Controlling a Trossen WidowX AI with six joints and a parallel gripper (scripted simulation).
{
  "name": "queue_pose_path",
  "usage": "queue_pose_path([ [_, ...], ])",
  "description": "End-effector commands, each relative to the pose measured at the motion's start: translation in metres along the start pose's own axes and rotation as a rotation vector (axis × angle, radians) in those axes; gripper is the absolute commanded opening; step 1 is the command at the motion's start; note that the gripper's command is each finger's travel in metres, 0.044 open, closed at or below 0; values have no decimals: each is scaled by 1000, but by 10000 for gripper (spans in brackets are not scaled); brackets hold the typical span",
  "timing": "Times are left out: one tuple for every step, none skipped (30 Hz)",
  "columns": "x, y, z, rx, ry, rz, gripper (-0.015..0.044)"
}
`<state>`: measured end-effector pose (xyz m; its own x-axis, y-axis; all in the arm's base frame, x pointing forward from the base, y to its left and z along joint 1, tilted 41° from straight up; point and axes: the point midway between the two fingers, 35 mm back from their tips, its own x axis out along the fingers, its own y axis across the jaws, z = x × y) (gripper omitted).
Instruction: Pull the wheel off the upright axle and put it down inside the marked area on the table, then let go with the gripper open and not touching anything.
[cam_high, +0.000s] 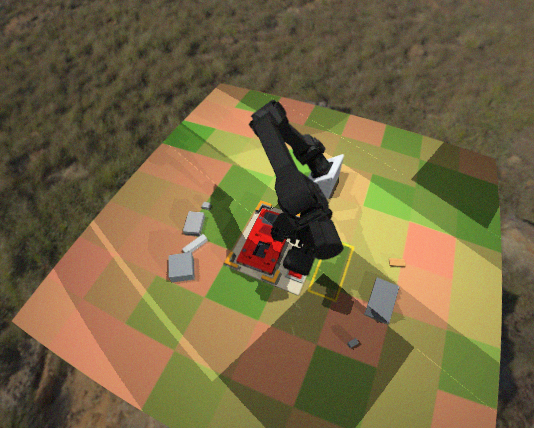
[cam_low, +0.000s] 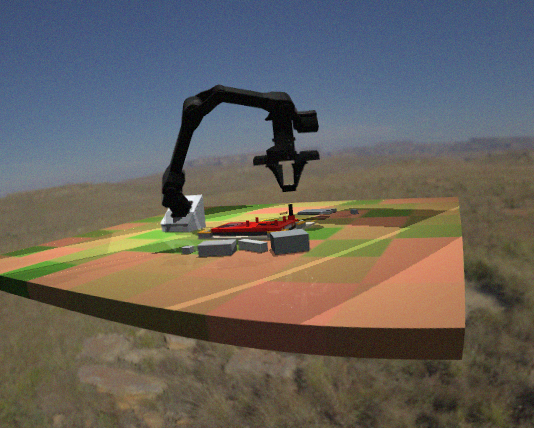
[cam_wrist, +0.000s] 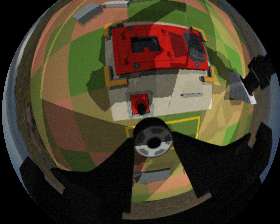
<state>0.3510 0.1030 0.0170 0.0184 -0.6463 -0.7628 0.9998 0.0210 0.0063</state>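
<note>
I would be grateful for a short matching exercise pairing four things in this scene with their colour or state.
Things:
1. hand
2. wheel
3. marked area
4. upright axle

States:
A. a yellow outline on the table
B. bare, standing beside the red tray
C. raised above the table, shut on the wheel
D. dark and round, held between the fingers

Pairs: 1-C, 2-D, 3-A, 4-B
</note>
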Motion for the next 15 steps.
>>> queue_pose_path([
  [0,-15,-25,-13,0,-8,0],
  [-1,-19,-32,-13,1,-8,0],
  [-1,-23,-38,-12,2,-8,0],
  [-2,-26,-44,-12,3,-8,0],
  [-2,-31,-50,-11,3,-8,0],
  [-3,-35,-56,-10,4,-8,0],
  [-3,-39,-61,-10,4,-9,0],
  [-4,-43,-67,-9,4,-9,0],
  [-4,-47,-72,-8,3,-9,0],
  [-4,-49,-74,-8,3,-9,0],
  [-4,-50,-75,-8,3,-9,0],
  [-4,-50,-75,-8,3,-9,0],
  [-3,-50,-75,-8,3,-9,0],
  [-2,-50,-75,-8,3,-9,0],
  [0,-50,-75,-8,3,-9,0],
])
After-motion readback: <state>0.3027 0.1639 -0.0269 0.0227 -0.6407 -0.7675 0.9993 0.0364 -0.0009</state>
